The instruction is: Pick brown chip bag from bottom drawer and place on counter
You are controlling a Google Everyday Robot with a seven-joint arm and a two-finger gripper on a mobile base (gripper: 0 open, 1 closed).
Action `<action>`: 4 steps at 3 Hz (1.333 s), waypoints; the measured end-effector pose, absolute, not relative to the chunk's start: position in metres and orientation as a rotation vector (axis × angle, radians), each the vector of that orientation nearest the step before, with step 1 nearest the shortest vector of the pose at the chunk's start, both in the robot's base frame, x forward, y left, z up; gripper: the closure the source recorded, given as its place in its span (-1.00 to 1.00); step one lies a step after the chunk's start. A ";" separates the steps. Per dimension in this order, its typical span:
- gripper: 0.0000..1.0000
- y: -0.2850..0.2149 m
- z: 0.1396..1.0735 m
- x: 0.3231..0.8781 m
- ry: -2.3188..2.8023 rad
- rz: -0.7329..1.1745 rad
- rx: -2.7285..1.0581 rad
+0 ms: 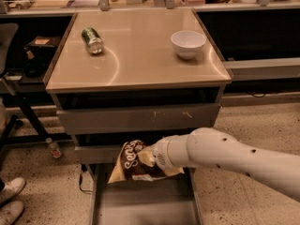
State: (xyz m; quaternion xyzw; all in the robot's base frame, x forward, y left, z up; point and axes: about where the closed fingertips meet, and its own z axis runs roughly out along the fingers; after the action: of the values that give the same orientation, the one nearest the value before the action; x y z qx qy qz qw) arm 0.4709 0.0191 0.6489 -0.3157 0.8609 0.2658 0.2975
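Note:
The brown chip bag (131,167) hangs tilted above the back of the open bottom drawer (140,206), its white script facing up. My gripper (149,157) reaches in from the right on a white arm and is shut on the bag's right side; the bag and the wrist hide most of the fingers. The beige counter (140,60) sits above the two upper drawers.
On the counter a green can (92,40) lies at the back left and a white bowl (188,43) stands at the back right. A small bottle (54,148) stands on the floor to the left of the cabinet. Someone's shoes (9,198) show at the lower left.

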 end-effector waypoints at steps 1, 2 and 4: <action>1.00 0.018 0.710 0.476 2.247 0.654 -0.829; 1.00 0.020 0.765 0.485 2.213 0.599 -0.844; 1.00 0.024 0.790 0.490 2.169 0.581 -0.845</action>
State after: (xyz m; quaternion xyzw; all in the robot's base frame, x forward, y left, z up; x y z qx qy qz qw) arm 0.4897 0.0242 0.7898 -0.3282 0.8424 0.2259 0.3629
